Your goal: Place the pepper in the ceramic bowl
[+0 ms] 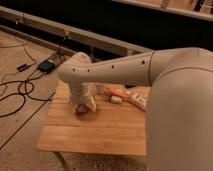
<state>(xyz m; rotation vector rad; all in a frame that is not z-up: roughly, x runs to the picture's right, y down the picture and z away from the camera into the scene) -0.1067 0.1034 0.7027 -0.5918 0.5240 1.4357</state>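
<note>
The orange pepper (118, 91) lies on the wooden table (95, 132), near its far edge. My gripper (85, 104) hangs from the pale arm over the table's left part, to the left of the pepper and apart from it. A dark maroon patch of the ceramic bowl (81, 110) shows just under the gripper. The arm hides most of the bowl.
A small white block (116, 99) lies just in front of the pepper, with a longer white packet (138, 100) to its right. My bulky arm (175, 100) covers the table's right side. Black cables (20, 90) and a small box (46, 65) lie on the floor at left.
</note>
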